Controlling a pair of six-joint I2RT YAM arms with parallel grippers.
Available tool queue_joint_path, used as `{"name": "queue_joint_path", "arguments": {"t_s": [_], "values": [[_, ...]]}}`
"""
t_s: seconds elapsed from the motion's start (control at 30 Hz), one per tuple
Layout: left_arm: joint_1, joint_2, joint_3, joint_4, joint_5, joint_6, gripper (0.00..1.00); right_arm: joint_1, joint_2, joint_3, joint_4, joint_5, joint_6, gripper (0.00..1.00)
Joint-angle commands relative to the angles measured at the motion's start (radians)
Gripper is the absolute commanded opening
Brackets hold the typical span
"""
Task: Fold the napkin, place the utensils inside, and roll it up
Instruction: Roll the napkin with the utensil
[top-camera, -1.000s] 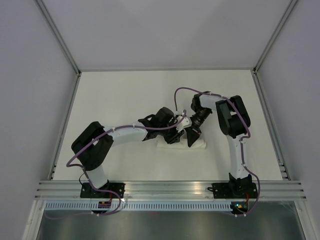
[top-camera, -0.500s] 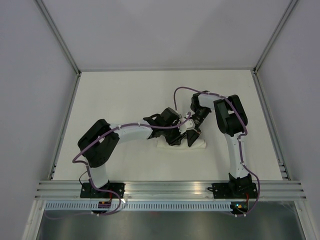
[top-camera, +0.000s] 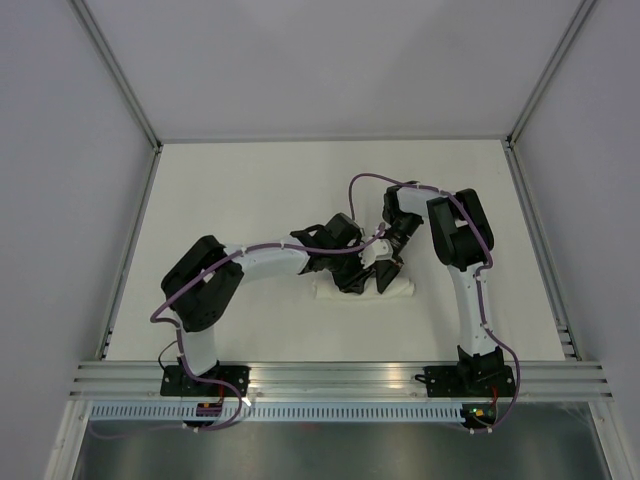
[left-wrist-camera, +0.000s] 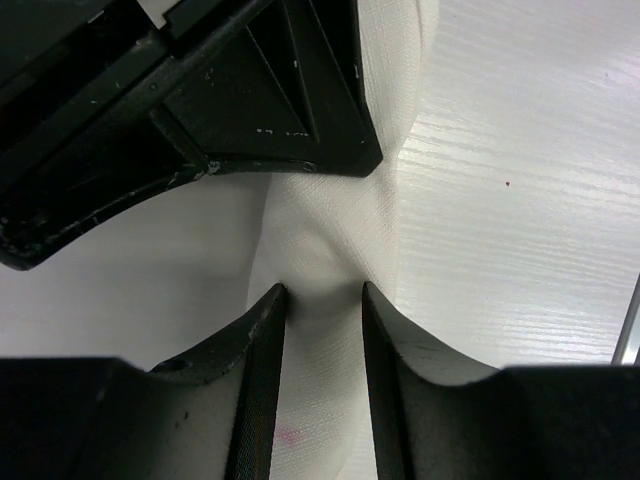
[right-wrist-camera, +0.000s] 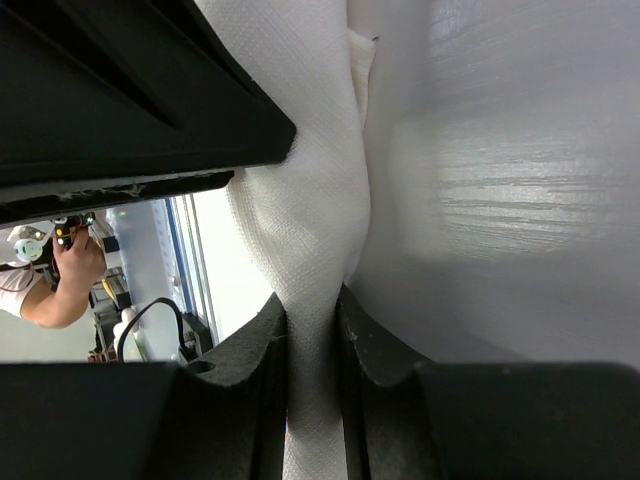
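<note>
The napkin (top-camera: 403, 288) lies as a short white roll on the table, a little right of centre. My left gripper (top-camera: 357, 276) and right gripper (top-camera: 385, 267) meet over its middle, almost touching. In the left wrist view the left gripper (left-wrist-camera: 322, 290) is partly open at the napkin (left-wrist-camera: 330, 225), whose cloth fills the gap between the fingers. The right wrist view has the right gripper (right-wrist-camera: 311, 298) pinching a narrow bunched fold of the napkin (right-wrist-camera: 310, 150). The utensils are out of view.
The cream table (top-camera: 240, 190) runs back to grey enclosure walls with metal posts (top-camera: 125, 80). An aluminium rail (top-camera: 340, 375) carrying both arm bases borders the near edge. Each wrist view is partly blocked by the other black gripper (left-wrist-camera: 200, 90).
My left arm has shifted right, bringing its gripper a little lower over the roll. The right gripper has drawn in slightly. It stays clamped on the napkin.
</note>
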Motion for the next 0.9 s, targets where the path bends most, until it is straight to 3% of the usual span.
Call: {"name": "queue_joint_path", "arguments": {"t_s": [0.0,0.5,0.87], "values": [[-0.009,0.023,0.034,-0.065,0.095,0.011,0.41,-0.018,0.044,0.026,0.160,0.096,-0.067,0.21],[0.025,-0.037,0.007,-0.040,0.187,-0.027,0.43,-0.021,0.047,0.019,0.160,0.094,-0.067,0.21],[0.016,-0.020,-0.007,-0.036,0.149,-0.009,0.44,-0.022,0.050,0.019,0.163,0.096,-0.063,0.21]]}}
